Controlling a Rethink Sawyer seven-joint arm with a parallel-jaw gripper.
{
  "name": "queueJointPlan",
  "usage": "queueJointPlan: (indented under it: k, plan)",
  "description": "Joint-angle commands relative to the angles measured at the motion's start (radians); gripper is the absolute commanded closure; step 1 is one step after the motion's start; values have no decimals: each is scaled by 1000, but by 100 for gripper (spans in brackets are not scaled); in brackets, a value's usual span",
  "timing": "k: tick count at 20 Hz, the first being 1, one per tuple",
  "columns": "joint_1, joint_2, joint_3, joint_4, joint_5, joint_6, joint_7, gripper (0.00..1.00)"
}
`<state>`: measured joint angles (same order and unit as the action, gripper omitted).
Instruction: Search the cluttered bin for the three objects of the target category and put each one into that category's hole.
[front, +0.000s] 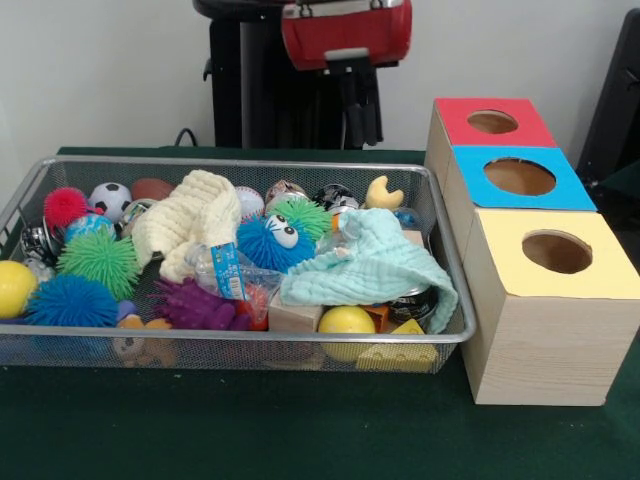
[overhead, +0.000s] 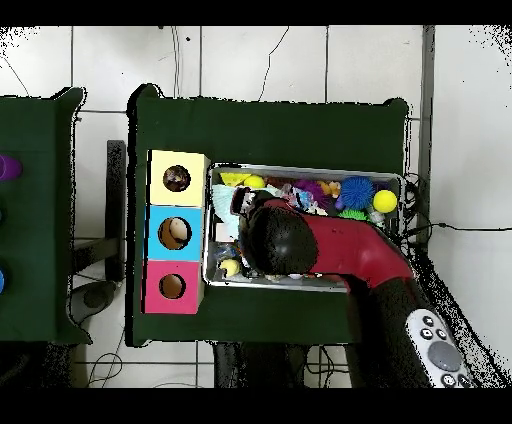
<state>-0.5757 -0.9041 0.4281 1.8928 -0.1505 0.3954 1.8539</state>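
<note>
A wire mesh bin (front: 250, 345) holds a heap of toys. Among them are a cream cloth (front: 190, 225), a mint cloth (front: 370, 265), a blue furry ball with eyes (front: 268, 243), green and blue spiky balls (front: 97, 262), a soccer ball (front: 110, 198), yellow balls (front: 346, 322), a plastic bottle (front: 225, 270) and a wooden block (front: 293, 315). To the right stand three wooden boxes, each with a round hole: red (front: 492, 122), blue (front: 519, 177) and yellow (front: 557, 252). My gripper (front: 360, 125) hangs above the bin's near half, holding nothing that I can see. In the overhead view the arm (overhead: 300, 243) covers it.
The bin (overhead: 395, 180) and the boxes (overhead: 175, 232) sit side by side on a dark green table cover (front: 300, 430). The arm hides the bin's middle in the overhead view. A black object stands at the front view's right edge (front: 620, 100).
</note>
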Motion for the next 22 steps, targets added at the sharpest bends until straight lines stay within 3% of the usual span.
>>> queueJointPlan:
  k: [1,11,22]
  plan:
    - [48,78,-87,100,38,-132,251,100]
    - [126,193,-166,75,41,-303,245,100]
    - [145,376,-220,0,9,-502,189,100]
